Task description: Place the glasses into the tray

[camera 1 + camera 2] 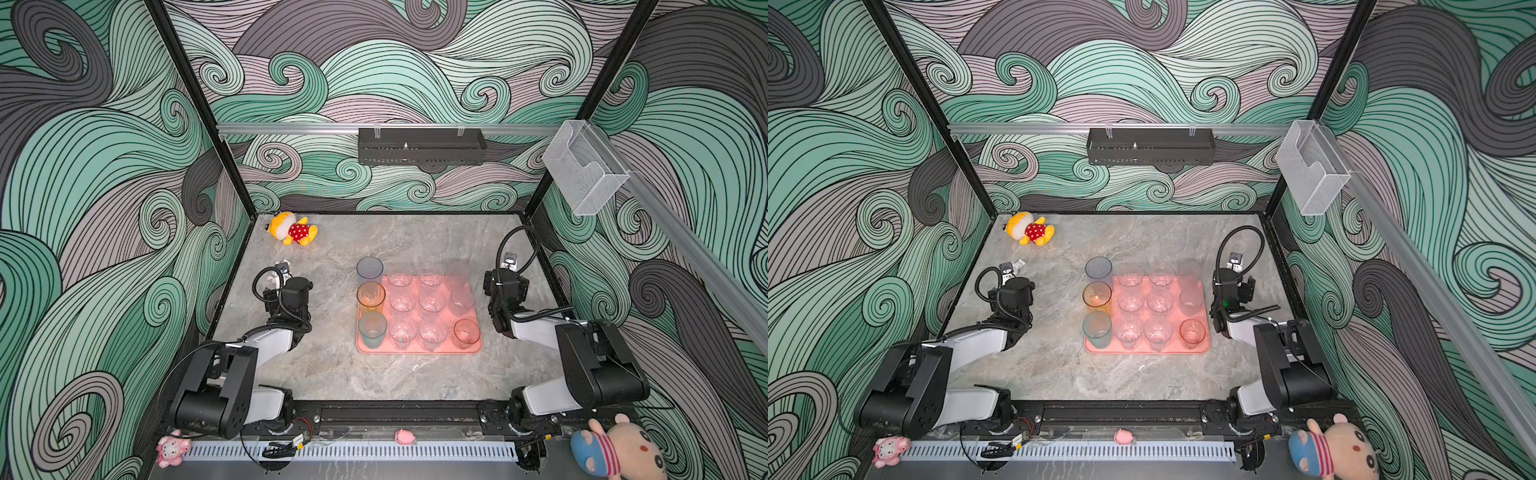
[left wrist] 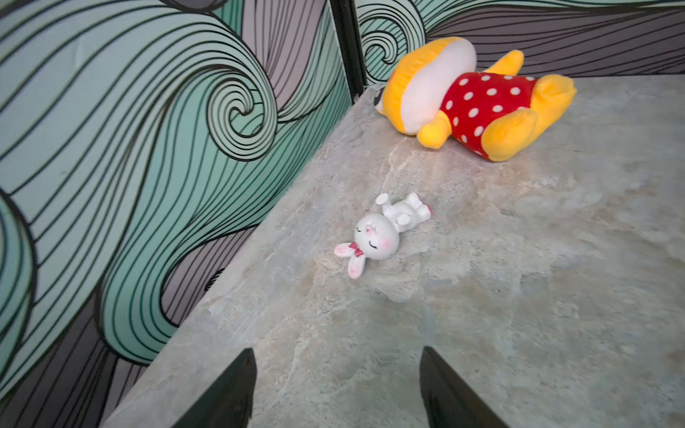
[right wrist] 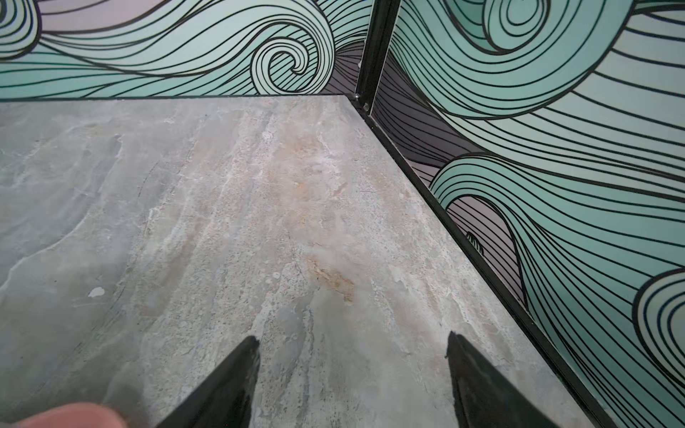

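All glasses (image 1: 432, 301): clear tapered tumblers, few tinted orange, teal, blue-grey, upright in rows on flat salmon-pink tray (image 1: 417, 350), low rim, rounded corners, mid-table
Flanking tray, left gripper (image 2: 338, 355) and right gripper (image 3: 352, 339): dark wedge-shaped jaws spread wide, holding nothing, above veined grey stone-look tabletop (image 3: 222, 185)

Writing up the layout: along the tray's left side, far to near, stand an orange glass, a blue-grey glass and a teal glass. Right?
No, the first two are swapped. Both top views show the blue-grey glass farthest, then the orange glass, then the teal glass nearest, along the left side of the tray.
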Robot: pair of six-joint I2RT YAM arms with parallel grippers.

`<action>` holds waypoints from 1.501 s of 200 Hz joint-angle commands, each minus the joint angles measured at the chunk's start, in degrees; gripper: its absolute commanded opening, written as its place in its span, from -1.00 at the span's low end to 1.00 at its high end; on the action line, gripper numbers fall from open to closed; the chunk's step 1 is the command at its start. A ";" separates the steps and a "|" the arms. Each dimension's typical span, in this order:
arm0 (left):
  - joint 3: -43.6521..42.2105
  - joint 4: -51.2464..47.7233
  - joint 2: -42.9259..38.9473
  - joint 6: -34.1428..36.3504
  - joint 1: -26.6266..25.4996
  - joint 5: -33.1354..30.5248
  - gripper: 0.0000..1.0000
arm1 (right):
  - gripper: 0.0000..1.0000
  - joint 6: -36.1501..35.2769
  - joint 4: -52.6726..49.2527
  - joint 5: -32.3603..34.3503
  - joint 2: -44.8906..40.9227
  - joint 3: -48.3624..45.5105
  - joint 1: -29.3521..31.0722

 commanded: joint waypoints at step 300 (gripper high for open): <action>3.48 10.02 9.85 -0.52 9.83 24.14 0.97 | 0.99 -1.28 14.73 -21.63 2.33 -5.67 -6.18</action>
